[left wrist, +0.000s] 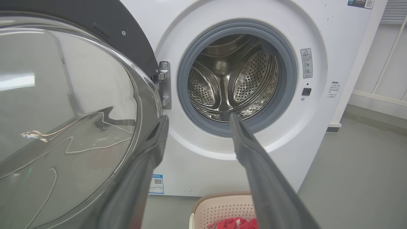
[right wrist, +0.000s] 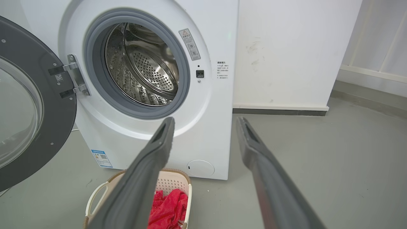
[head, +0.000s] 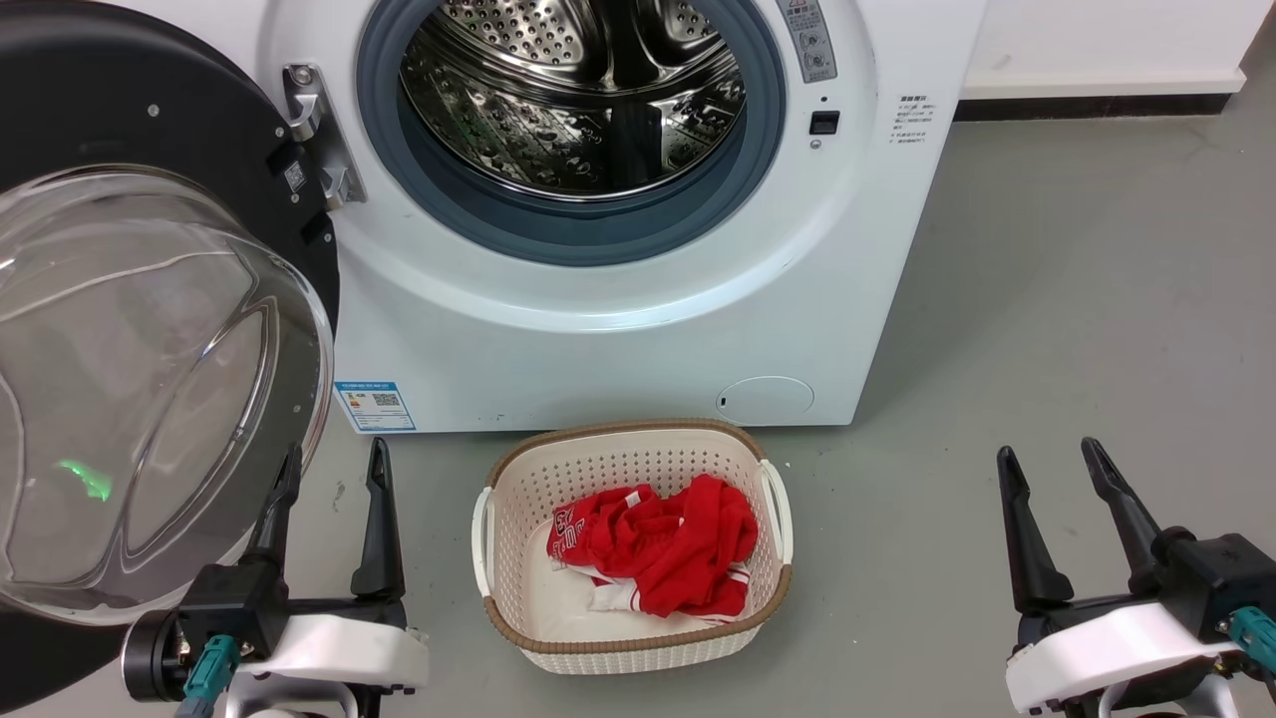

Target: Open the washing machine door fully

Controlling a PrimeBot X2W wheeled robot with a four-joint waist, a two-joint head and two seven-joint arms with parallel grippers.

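Fingers [head: 379, 519] first: two per gripper, long, dark, matte, tapering to blunt tips; spread apart on left gripper [head: 334, 449] and right gripper [head: 1047, 449] alike, pinching nothing. One washing machine door [head: 150, 349], standing wide open at the left of the white washing machine [head: 598, 339] on one metal hinge [head: 319, 130]: glossy black disc, bulging clear glass bowl, cut off by head view's left and bottom edges. Left gripper's outer finger just beside the bowl's rim; contact impossible to judge. One grey rubber ring [head: 558, 234] around one perforated steel drum [head: 568, 90], top cropped. One perforated cream basket [head: 618, 449], brown-rimmed, on smooth grey floor [head: 1047, 299]; one crumpled red garment [head: 678, 548] inside, pale fabric beneath hard to make out.
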